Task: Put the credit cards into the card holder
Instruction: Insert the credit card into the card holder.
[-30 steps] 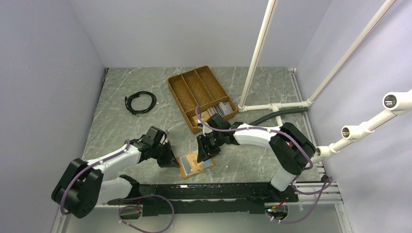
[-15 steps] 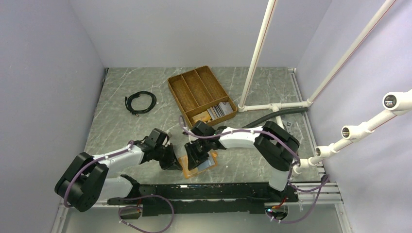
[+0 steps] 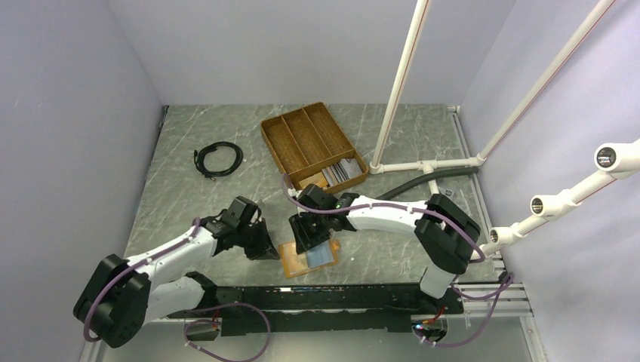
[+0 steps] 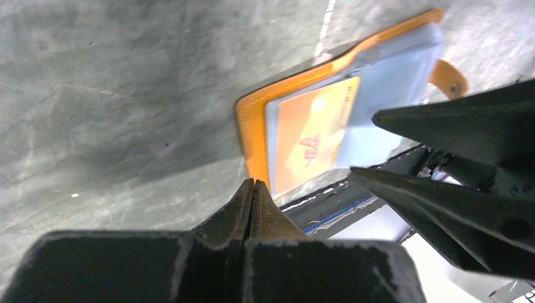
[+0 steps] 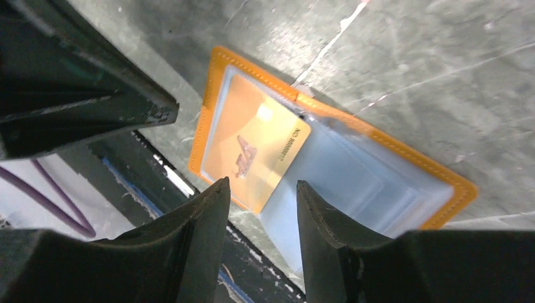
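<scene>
Soft, even light keeps the top view sharp. Glare spots the orange card (image 5: 255, 145) just beyond the right gripper (image 5: 260, 186), whose near fingers (image 5: 189, 252) blur dark.

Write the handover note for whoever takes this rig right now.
Left gripper: shut, its tip at the card holder edge.
Right gripper: open, empty, just above the holder.
The card holder lies open and flat near the front edge of the table.
Done: one orange card lies in the half nearer the left gripper. Whether it is fully seated is unclear.
Left: the grey cards in the near compartment of the wicker tray.
</scene>
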Controlling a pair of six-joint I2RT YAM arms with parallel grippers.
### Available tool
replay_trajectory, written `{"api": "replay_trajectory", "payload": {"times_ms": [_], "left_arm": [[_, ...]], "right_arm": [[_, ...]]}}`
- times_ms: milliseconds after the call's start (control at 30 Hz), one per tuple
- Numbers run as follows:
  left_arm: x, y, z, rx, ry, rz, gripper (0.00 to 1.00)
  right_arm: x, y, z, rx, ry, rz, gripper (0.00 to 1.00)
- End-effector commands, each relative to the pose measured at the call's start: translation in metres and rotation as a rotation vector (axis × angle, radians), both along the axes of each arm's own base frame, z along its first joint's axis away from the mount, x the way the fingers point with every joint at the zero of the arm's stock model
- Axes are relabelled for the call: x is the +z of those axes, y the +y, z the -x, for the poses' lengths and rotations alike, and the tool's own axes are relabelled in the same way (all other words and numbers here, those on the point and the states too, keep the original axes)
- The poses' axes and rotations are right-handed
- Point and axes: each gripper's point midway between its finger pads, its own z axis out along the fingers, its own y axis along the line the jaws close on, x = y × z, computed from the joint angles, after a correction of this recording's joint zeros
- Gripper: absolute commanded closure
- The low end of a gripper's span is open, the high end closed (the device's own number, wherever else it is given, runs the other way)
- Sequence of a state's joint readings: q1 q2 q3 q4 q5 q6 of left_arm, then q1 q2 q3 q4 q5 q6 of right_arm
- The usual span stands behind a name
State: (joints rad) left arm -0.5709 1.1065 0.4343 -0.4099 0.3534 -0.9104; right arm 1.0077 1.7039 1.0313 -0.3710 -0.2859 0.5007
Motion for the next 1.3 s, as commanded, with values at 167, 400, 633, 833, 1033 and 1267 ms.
{"api": "replay_trajectory", "payload": {"times_ms": [167,400,633,833,1033,1267], "left_arm": [[0.006,-0.012,-0.013,-0.032,-0.026,0.023,1.0],[-0.026,-0.005,-0.01,-0.017,0.027,-0.038,1.0],[-0.018,-0.008,-0.017,-0.011,-0.006,-0.037,1.0],[0.001,-0.001,-0.018,-0.024,-0.045,-0.065,1.0],[0.05,-0.021,-0.027,-0.058,-0.156,0.082,0.88],[0.05,-0.058,-0.033,-0.1,-0.117,0.22,0.98]], "right_arm": [[-0.008,0.008,-0.016,-0.039,-0.03,-0.025,0.52],[-0.019,0.031,-0.009,0.001,0.044,-0.098,0.52],[0.018,0.044,0.005,0.046,0.115,-0.3,0.52],[0.014,0.0,-0.015,-0.038,-0.006,-0.129,0.47],[0.021,-0.029,-0.017,-0.073,-0.106,-0.024,0.42],[0.013,-0.022,-0.012,-0.085,-0.078,-0.022,0.76]]}}
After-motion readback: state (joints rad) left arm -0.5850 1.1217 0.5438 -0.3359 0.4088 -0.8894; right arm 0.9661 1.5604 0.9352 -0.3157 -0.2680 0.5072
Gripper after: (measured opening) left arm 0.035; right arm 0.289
